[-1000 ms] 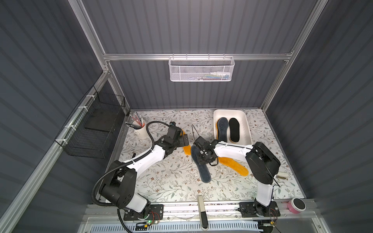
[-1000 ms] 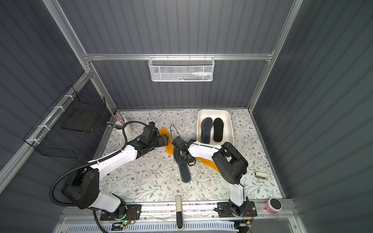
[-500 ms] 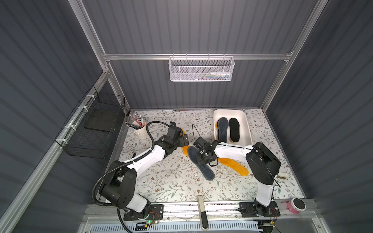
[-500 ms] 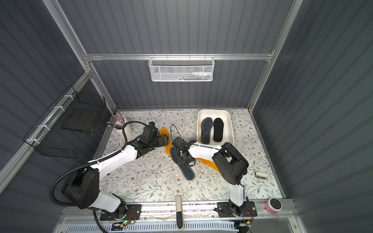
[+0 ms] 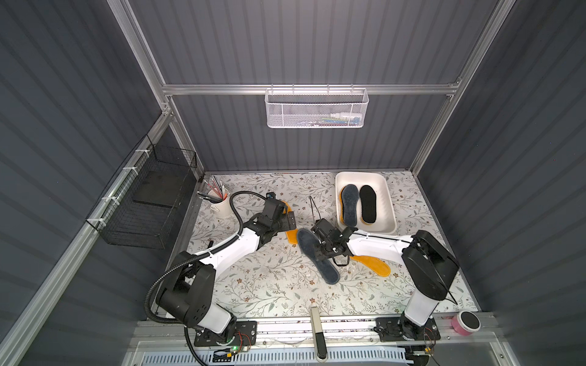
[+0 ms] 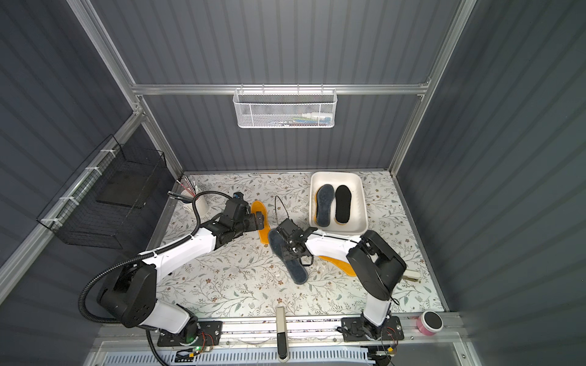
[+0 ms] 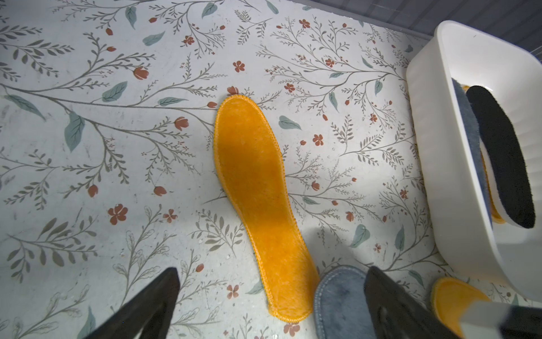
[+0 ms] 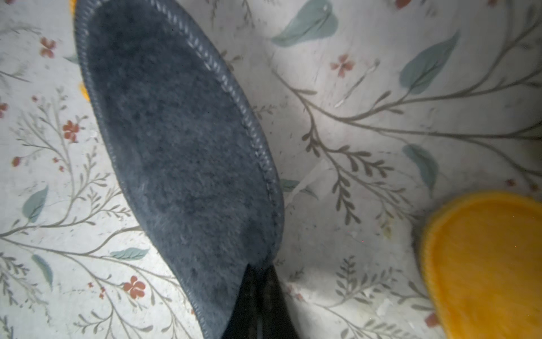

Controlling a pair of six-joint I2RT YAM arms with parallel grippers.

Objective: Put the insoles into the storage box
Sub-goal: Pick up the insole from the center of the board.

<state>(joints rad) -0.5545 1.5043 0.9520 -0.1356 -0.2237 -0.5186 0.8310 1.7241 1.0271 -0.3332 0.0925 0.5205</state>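
Near the storage box, a grey insole is pinched by the closed right gripper; a lift over the wall seems called for next. The left gripper is held spread wide, empty.

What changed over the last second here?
The right gripper closed on the edge of the dark grey insole lying on the table, and that insole turned slightly. Unchanged: the left gripper, open above an orange insole, and the storage box with what lies in it.
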